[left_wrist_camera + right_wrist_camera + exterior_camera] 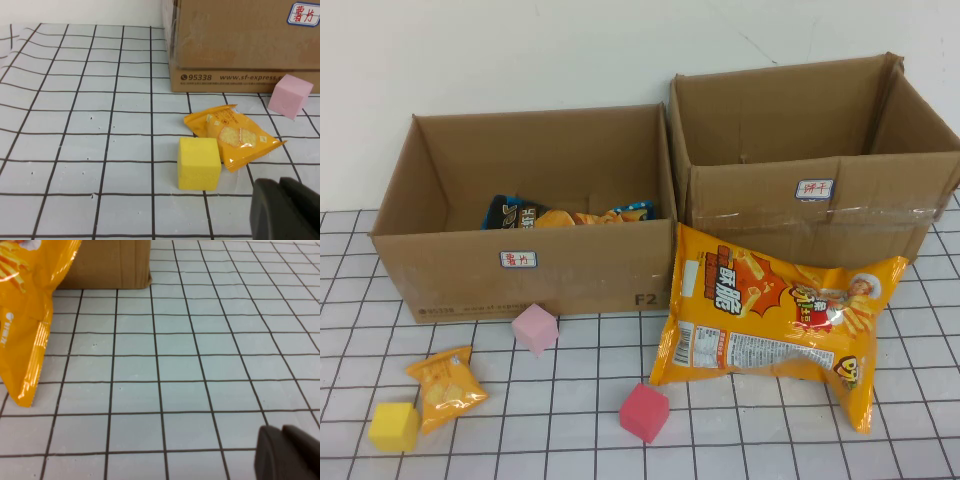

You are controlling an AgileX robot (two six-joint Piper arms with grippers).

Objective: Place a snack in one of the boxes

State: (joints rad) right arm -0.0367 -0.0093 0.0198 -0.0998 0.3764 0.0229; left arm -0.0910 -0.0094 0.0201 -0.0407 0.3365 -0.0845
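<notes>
Two boxes are set side by side at the back of the bench [740,440]. The left box [530,265] holds snack bags [560,215]; the right box [820,215] stands slightly further back. A large snack bag [770,320] is leaned against the right box's front. A cube [535,328] is placed just before the left box. Nearer the front, a second cube [644,411] lies between them. At front left, a small packet [445,385] is found touching a third cube [394,427]. The left claw [287,210] is seen near that cube; the right claw [287,452] is held over bare bench, right of the large bag.
</notes>
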